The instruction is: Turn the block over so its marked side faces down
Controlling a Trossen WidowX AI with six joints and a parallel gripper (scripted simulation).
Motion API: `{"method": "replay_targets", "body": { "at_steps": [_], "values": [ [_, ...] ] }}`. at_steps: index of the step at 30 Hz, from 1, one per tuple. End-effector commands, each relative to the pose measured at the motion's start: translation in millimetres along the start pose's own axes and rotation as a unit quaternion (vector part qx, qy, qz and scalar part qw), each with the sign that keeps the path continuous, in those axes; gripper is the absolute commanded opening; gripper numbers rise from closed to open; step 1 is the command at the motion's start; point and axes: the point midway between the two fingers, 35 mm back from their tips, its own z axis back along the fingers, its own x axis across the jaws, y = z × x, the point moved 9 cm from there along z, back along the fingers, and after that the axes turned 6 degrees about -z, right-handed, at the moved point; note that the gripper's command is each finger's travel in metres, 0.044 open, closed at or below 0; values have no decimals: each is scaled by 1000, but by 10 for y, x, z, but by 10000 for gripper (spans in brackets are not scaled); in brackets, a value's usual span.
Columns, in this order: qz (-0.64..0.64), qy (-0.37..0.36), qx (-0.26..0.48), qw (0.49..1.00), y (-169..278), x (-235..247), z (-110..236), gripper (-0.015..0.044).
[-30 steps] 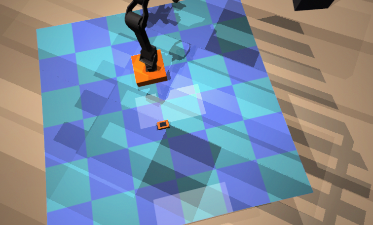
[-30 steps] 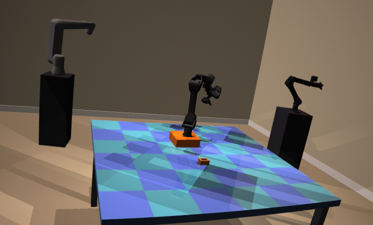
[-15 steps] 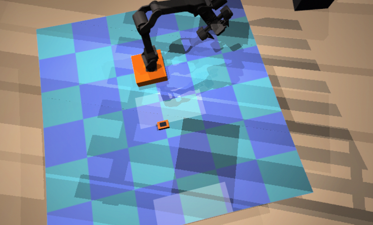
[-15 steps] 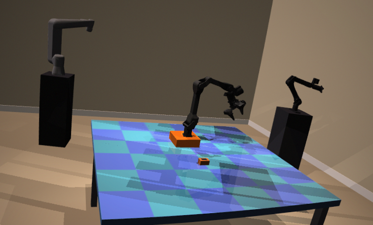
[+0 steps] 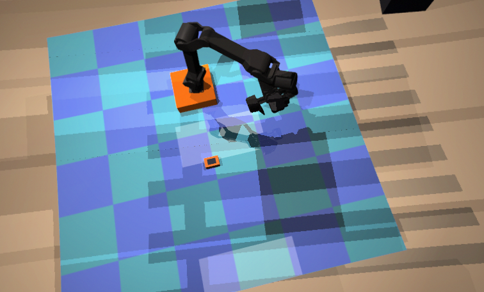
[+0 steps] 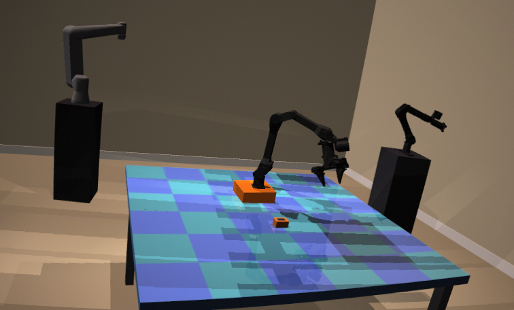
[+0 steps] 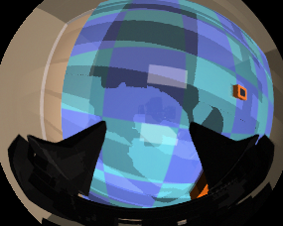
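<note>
Above the far right part of the table (image 6: 166, 269), the gripper (image 6: 331, 176) hangs with its jaws spread wide, points down, holding nothing and touching nothing. Its two dark fingers frame bare checkered surface in the wrist view. Well apart from it, nearer the middle of the table, the block (image 5: 211, 161) lies flat with its dark marked side up. Behind the block, the arm rises from an orange base (image 5: 181, 102).
</note>
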Motion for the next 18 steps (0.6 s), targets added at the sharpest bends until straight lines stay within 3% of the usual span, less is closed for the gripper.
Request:
{"method": "replay_targets", "body": {
  "at_steps": [1, 11, 18],
  "values": [
    [-4, 34, 10, 999, -344, -321, -137, 440],
    [-15, 102, 70, 992, -1162, -1550, -417, 440],
    [-35, 118, 124, 985, -1393, -2597, -467, 440]
  ]
}}
